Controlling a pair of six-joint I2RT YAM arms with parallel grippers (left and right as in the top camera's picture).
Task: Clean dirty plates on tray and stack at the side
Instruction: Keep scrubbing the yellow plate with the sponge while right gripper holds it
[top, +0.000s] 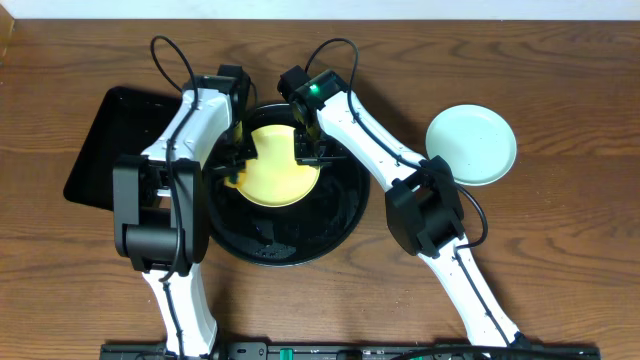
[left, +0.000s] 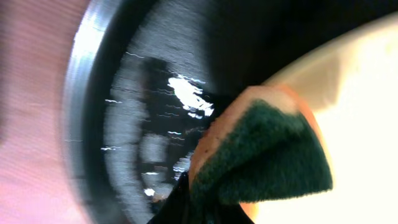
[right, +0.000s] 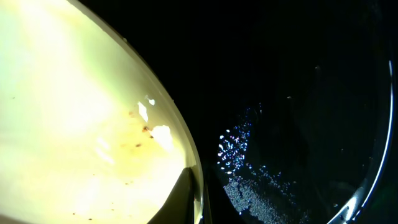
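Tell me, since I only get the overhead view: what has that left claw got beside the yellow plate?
Observer: The left wrist view shows the left gripper shut on a sponge. It is orange with a dark green scouring face and sits at the edge of the yellow plate.
Operator: Is that plate actually dirty?
Observer: Yes. The right wrist view shows small brown specks on it.
Operator: And the black tray under it?
Observer: It is wet. Droplets glisten on the tray in the right wrist view.
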